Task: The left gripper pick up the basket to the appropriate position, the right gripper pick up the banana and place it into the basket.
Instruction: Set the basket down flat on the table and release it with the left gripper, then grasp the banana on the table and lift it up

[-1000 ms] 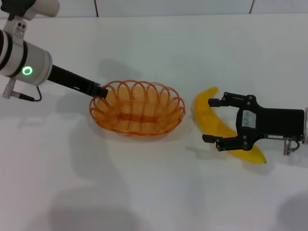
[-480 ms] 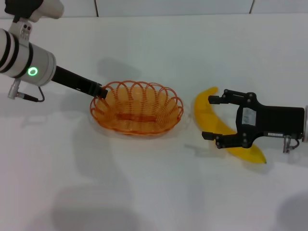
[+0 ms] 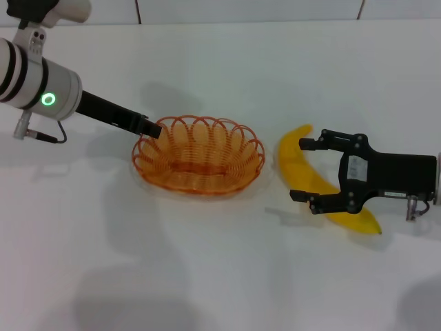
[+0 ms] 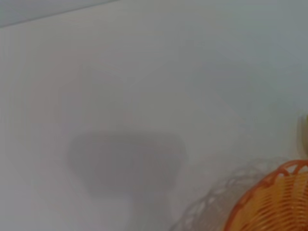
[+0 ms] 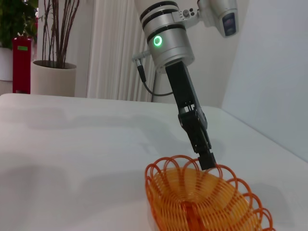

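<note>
The orange wire basket (image 3: 200,157) sits left of centre on the white table. My left gripper (image 3: 150,129) is starting to open at the basket's left rim; the right wrist view shows its fingertips at the rim of the basket (image 5: 202,197), which looks tilted. A part of the basket also shows in the left wrist view (image 4: 279,202). The yellow banana (image 3: 295,162) lies on the table right of the basket. My right gripper (image 3: 303,171) is open, its two fingers straddling the banana's middle from the right.
The white table (image 3: 220,262) spreads around both things, with its back edge near the wall at the top of the head view. A potted plant (image 5: 53,67) and a red object (image 5: 21,65) stand far beyond the table.
The left gripper and the basket have shifted slightly to the right. The right gripper has stayed almost still, open over the banana.
</note>
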